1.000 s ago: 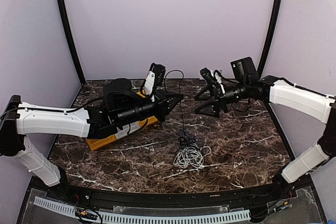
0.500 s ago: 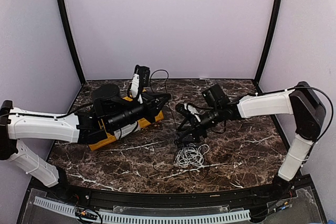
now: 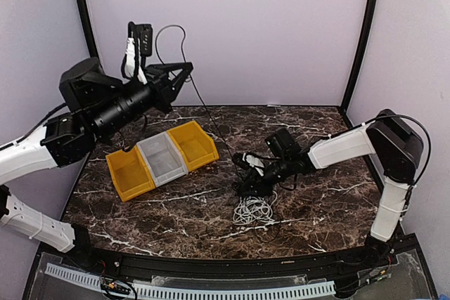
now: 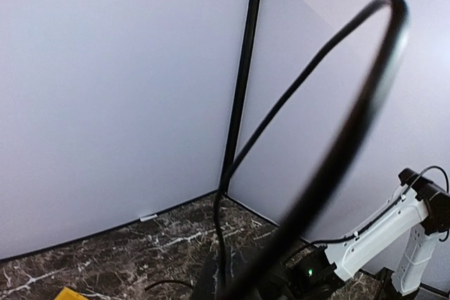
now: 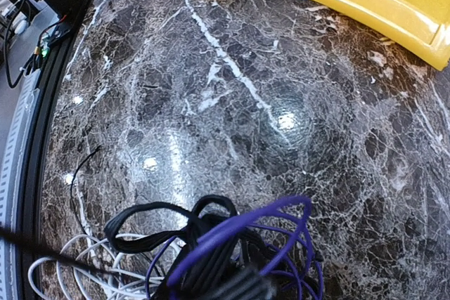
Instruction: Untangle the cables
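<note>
The left arm's fingers (image 3: pixel 181 75) were lifted high above the dark marble tabletop (image 3: pixel 330 194), closed on a thin black cable (image 3: pixel 211 121). The cable arched up in a loop over them and then ran down in a long slant to the tangle near the middle of the tabletop; from the left wrist the same cable (image 4: pixel 337 152) swept across the view as a blurred black arc. The right arm's fingers (image 3: pixel 247 177) were down low at a knot of black cords (image 3: pixel 252 186), right in among them, though I could not tell whether they were shut on anything. Just on the near side of that knot lay a loose coil of white cord (image 3: pixel 253 209), touching it. From the right wrist, loops of purple cable (image 5: pixel 239 233) showed twisted together with the black cords (image 5: pixel 162 216). To the left, well apart from the tangle, stood a row of three small open plastic bins (image 3: pixel 162 159), yellow, grey and yellow.
</note>
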Robot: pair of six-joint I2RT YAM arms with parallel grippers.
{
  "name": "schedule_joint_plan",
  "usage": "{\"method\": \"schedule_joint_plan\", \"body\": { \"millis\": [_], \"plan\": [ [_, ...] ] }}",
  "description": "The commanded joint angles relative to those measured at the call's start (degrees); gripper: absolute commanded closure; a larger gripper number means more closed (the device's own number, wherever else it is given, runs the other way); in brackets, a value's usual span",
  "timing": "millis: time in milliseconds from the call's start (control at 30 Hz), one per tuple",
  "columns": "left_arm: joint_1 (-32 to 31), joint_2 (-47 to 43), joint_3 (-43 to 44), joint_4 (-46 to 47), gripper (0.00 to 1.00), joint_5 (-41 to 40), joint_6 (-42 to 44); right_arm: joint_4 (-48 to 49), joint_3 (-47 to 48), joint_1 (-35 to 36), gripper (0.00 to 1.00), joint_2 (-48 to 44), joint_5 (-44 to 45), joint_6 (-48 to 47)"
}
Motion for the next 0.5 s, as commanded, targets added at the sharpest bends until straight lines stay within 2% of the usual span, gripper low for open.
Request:
{"method": "schedule_joint_plan", "body": {
  "millis": [0, 167, 267, 467],
  "plan": [
    [-0.20, -4.84, 13.88, -8.19, 1.00, -6.38, 8.60, -1.12, 0.20, 0.30, 0.77, 2.83, 2.39, 0.42],
    [-0.20, -4.48, 27.97, -16.30, 1.00, -11.85, 13.36, -1.60, 0.94, 0.12, 0.70, 4.07, 2.47, 0.80],
    [-0.20, -5.74, 29.61, -17.37, 1.00, -15.20, 15.23, -1.92, 1.23, 0.12, 0.67, 4.10, 2.14, 0.79],
    [-0.20, -8.86, 25.34, -19.80, 1.00, -23.39, 15.31, -5.37, 3.05, -0.25, 0.59, 1.95, 2.47, -1.05]
  ]
}}
